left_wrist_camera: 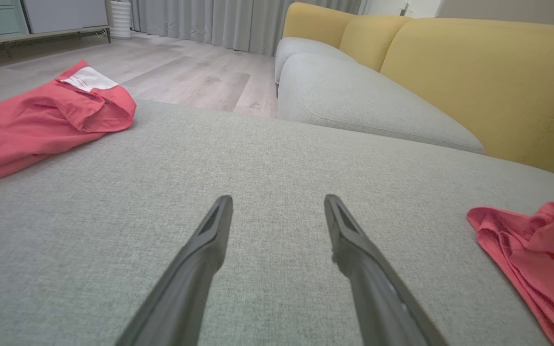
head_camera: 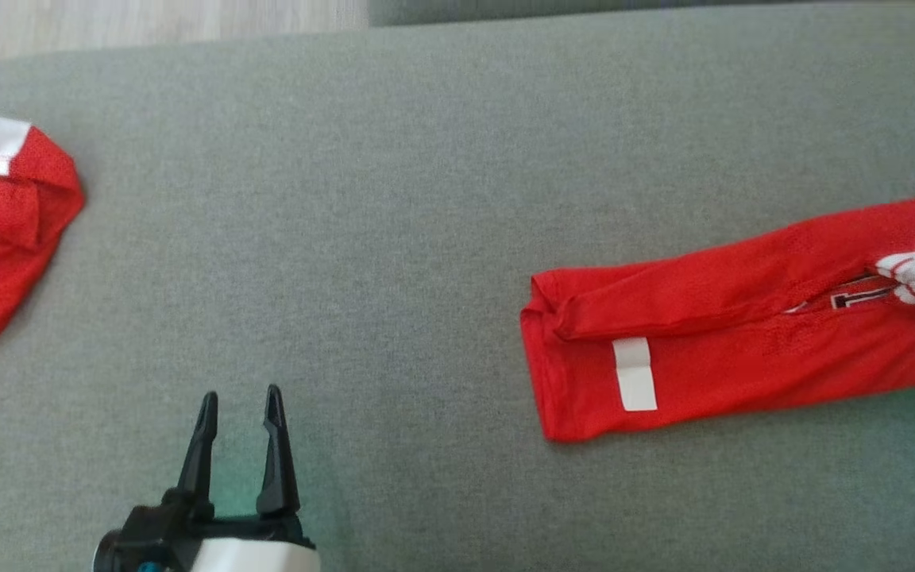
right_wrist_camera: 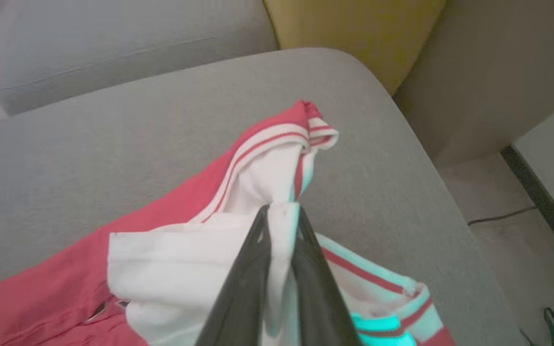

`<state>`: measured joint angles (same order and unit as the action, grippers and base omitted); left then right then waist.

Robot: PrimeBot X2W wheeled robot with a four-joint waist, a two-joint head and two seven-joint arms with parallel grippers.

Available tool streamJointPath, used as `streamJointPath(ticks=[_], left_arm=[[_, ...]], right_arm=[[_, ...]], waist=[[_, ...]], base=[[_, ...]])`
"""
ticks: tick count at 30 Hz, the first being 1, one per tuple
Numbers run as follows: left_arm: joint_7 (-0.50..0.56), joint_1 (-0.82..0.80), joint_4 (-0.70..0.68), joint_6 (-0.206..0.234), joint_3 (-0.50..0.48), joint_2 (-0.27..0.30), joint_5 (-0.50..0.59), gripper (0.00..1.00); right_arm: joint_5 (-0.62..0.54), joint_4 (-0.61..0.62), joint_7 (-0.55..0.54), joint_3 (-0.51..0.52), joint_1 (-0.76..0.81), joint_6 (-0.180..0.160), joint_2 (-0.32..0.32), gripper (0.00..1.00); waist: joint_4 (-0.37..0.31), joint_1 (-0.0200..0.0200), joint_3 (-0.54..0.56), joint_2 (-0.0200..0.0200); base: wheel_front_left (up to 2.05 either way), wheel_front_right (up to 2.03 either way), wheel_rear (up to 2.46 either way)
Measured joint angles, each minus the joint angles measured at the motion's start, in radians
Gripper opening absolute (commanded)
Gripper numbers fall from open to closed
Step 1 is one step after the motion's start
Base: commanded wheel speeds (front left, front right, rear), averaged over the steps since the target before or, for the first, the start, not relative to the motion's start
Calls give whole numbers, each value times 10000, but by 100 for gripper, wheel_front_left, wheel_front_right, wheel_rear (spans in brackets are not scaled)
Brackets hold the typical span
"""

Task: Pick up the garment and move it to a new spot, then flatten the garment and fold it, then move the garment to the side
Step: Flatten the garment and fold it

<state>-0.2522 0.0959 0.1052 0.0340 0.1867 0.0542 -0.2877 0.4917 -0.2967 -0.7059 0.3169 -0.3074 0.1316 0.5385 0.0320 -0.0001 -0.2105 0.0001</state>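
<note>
A wide grey cushion [head_camera: 426,199] is carrying everything. The garment [head_camera: 712,357], red and lying long and narrow, is resting toward the cushion's right side, its far end running off the head view. A second red garment [head_camera: 5,230] is sitting bunched well apart at the left edge. The left gripper [head_camera: 241,393] is hovering over bare cushion between them, jaws spread, holding nothing. The right gripper [right_wrist_camera: 282,211] is pinching the garment's white collar trim [right_wrist_camera: 258,178], jaws pressed together on the cloth. The folding appears to be in hand. The next move is likely calling for bringing the held end over to the left onto the rest of the garment, then letting go.
</note>
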Motion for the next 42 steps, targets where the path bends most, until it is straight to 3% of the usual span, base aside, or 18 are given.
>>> streamJointPath(ticks=[6,12,15,19,22,36,37,38,39,42], left_arm=[[0,104,113,15,56,0,-125,100],[0,97,163,96,117,-2,-222,100],[0,80,188,96,151,-2,-221,100],[0,-52,255,98,251,-6,-219,100],[0,-118,282,98,318,-8,-209,100],[0,-100,453,100,349,-10,-209,100],[0,-100,464,100,349,-10,-209,100],[0,-100,479,100,349,-10,-209,100],[0,-96,497,100,349,-10,-209,100],[0,-81,510,100,345,-10,-207,100]], right_arm=[[556,2357,-963,-1252,693,0,-54,0],[976,3804,-1225,-3756,1127,0,-1260,0],[966,3774,-1195,-4631,1114,0,-1697,0],[930,2920,-433,-6190,900,0,-2913,0],[872,2403,86,-6640,694,0,-3329,0],[838,1375,1246,-7766,433,0,-3751,0],[901,1344,1321,-7822,418,0,-3797,17],[932,1308,1476,-7820,404,0,-3893,69],[936,1281,1661,-7822,377,0,-3998,100],[1112,1383,2205,-7770,310,0,-4270,100]], waist=[[-57,-1,304,0],[-192,1,180,0],[-235,1,113,0],[-225,1,105,0],[-175,1,138,0],[-249,0,295,0],[-275,1,300,0],[-301,1,305,0],[-330,1,313,0],[-393,1,350,0]], base=[[0,0,0],[0,0,0],[0,0,0],[0,0,0],[0,0,0],[0,0,0],[0,0,0],[0,0,0],[0,0,0],[0,0,0]])
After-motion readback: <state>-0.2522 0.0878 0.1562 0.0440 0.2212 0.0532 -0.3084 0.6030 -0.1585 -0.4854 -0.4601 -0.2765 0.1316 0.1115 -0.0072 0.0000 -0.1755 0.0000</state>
